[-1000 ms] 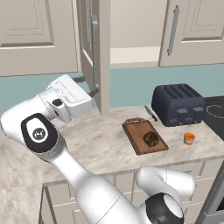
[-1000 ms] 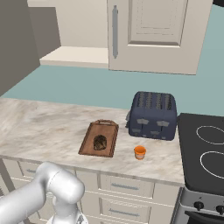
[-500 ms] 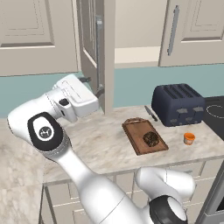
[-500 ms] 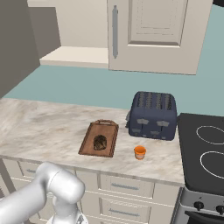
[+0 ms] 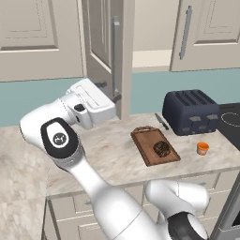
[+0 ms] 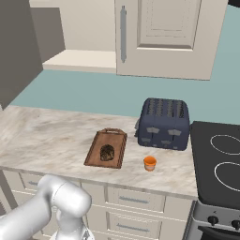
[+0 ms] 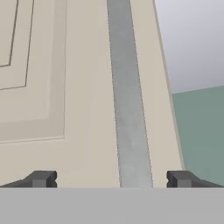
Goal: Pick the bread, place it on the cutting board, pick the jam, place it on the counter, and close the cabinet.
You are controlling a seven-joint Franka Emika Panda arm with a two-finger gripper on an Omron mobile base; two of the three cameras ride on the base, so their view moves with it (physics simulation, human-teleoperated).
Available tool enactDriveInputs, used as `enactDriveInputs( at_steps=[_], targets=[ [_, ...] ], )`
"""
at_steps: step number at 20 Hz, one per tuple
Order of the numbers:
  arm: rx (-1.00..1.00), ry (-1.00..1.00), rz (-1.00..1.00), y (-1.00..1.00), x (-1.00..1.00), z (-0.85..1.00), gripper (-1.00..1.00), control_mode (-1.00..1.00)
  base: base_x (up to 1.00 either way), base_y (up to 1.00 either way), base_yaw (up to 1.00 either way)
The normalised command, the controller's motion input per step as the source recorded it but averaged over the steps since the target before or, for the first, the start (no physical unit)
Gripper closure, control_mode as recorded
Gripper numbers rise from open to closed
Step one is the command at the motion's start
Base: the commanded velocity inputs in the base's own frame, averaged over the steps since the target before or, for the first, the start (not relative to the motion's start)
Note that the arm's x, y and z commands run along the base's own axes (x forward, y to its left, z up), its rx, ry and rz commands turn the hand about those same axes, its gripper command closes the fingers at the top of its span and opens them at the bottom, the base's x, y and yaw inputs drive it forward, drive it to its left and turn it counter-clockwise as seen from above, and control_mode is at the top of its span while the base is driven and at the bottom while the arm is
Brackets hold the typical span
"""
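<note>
The dark brown bread lies on the reddish cutting board on the marbled counter. To the board's right, the orange jam stands on the counter in front of the toaster. The cabinet door hangs partly open, and a cream shelf shows inside. My gripper is open and close against the door's face. The grey bar handle runs between its fingertips.
A dark blue toaster stands behind the jam, with a knife to its left. A black stove borders the counter on the right. A closed cabinet door hangs above the toaster.
My hand has moved right and a little up along with the cabinet door, which has swung a bit further round. Bread, board and jam have stayed put.
</note>
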Motion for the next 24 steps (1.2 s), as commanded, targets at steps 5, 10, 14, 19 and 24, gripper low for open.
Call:
enactDriveInputs(
  at_steps=[5,10,14,19,24],
  targets=[
    [0.00,0.00,0.00,-0.37,0.00,0.00,-1.00,-1.00,0.00,0.00,0.00],
    [0.00,0.00,0.00,-0.29,0.01,0.00,-1.00,-1.00,0.00,0.00,0.00],
    [0.00,0.00,0.00,-0.26,0.03,0.00,-1.00,-1.00,0.00,0.00,0.00],
    [0.00,0.00,0.00,-0.25,0.06,0.00,-1.00,-1.00,0.00,0.00,0.00],
    [0.00,0.00,0.00,-0.23,0.10,0.00,-1.00,-1.00,0.00,0.00,0.00]
  ],
)
